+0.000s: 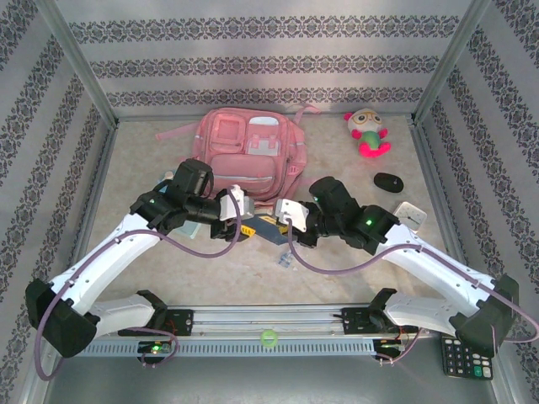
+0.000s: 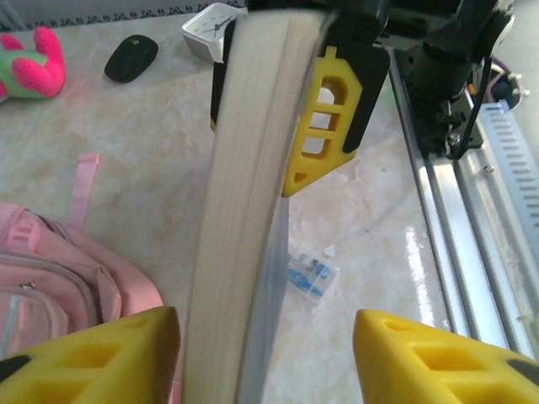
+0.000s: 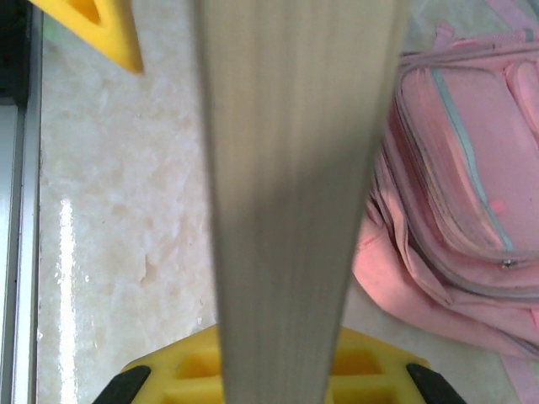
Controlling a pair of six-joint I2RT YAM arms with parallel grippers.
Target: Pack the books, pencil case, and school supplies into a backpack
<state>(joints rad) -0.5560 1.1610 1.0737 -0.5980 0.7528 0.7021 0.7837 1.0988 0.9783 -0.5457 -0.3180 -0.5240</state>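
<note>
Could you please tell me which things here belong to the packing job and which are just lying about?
For the job:
- backpack
- book
- clear packet of supplies

Just lying about:
- plush toy
- black mouse
- small white clock
- calculator
- green ball

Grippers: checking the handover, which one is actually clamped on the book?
The right gripper: its fingers pinch the book on both sides. The left gripper straddles it with a gap at one finger.
</note>
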